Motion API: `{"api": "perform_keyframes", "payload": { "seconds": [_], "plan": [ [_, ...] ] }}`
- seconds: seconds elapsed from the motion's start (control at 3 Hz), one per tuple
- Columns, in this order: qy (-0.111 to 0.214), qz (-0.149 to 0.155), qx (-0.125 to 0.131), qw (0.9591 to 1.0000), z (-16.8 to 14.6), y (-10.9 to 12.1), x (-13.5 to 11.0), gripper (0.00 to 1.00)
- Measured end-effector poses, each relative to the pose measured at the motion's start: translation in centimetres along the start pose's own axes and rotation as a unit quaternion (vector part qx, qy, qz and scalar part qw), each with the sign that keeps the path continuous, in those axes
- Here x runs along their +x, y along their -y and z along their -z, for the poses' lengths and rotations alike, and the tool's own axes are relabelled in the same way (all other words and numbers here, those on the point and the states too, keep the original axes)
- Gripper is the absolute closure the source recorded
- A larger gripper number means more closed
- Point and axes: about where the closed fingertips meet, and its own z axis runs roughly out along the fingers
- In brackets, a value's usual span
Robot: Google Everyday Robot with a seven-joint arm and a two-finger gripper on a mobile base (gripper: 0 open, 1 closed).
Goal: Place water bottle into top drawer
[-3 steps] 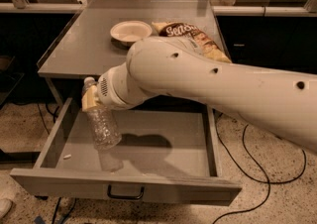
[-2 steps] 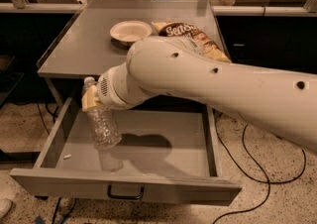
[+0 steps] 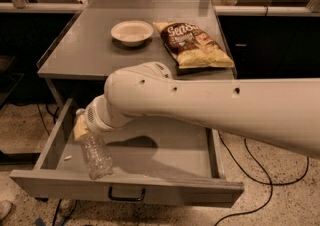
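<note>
A white robot arm (image 3: 215,107) reaches in from the right, across the front of a grey table (image 3: 82,52), and down into the open top drawer (image 3: 175,189) below it. At the arm's left end, the claw (image 3: 81,129) is closed on the upper end of the water bottle (image 3: 96,154), with one yellowish finger pad (image 3: 80,131) showing against the neck just under the pale cap. The clear, crinkled bottle hangs tilted inside the left part of the drawer, cap up and to the left, its base low near the inner side of the front panel; whether the base touches the drawer floor cannot be told. A small white scrap (image 3: 67,158) lies on the drawer floor just left of the bottle. The dark handle (image 3: 126,195) sits on the front panel, at about its middle. On the table above, a white bowl (image 3: 131,32) stands just beside a brown-and-yellow snack bag (image 3: 195,45) lying flat to its right. Black cables (image 3: 287,167) trail across the speckled floor at right.
</note>
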Motion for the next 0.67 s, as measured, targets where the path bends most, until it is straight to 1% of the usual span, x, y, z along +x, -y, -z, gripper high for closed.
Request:
{"api": "perform_keyframes", "payload": {
  "seconds": [0.33,0.67],
  "plan": [
    [-0.001,0.0,0.0,1.0,-0.1,0.0,0.1,1.0],
    [-0.011,-0.018,0.002,0.9998,-0.5,1.9,-1.8,1.0]
  ]
}}
